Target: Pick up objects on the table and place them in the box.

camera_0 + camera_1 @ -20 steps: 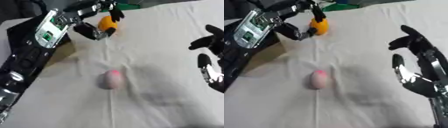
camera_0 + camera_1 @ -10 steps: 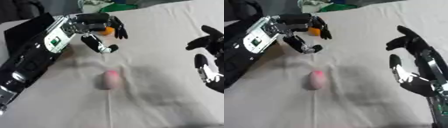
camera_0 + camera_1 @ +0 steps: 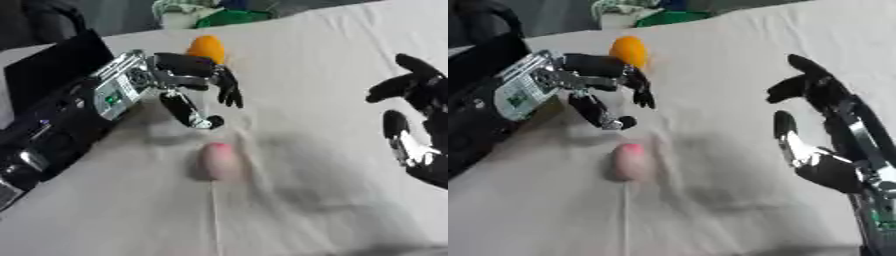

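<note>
A pale pink egg-shaped object lies on the white cloth near the middle. My left hand hovers just above and behind it, open, fingers spread downward with nothing between them. An orange rounded object sits farther back, just beyond that hand and apart from it. My right hand is raised at the right side, open, fingers up, holding nothing. A dark box edge shows at the far left behind my left arm.
Green and white things lie at the far edge of the table. My left forearm crosses the left side of the cloth. The cloth is wrinkled around the pink object.
My left hand has moved down and toward the pink object, away from the orange one. The orange object, earlier by the fingers, now lies uncovered behind the hand. The right hand barely moved.
</note>
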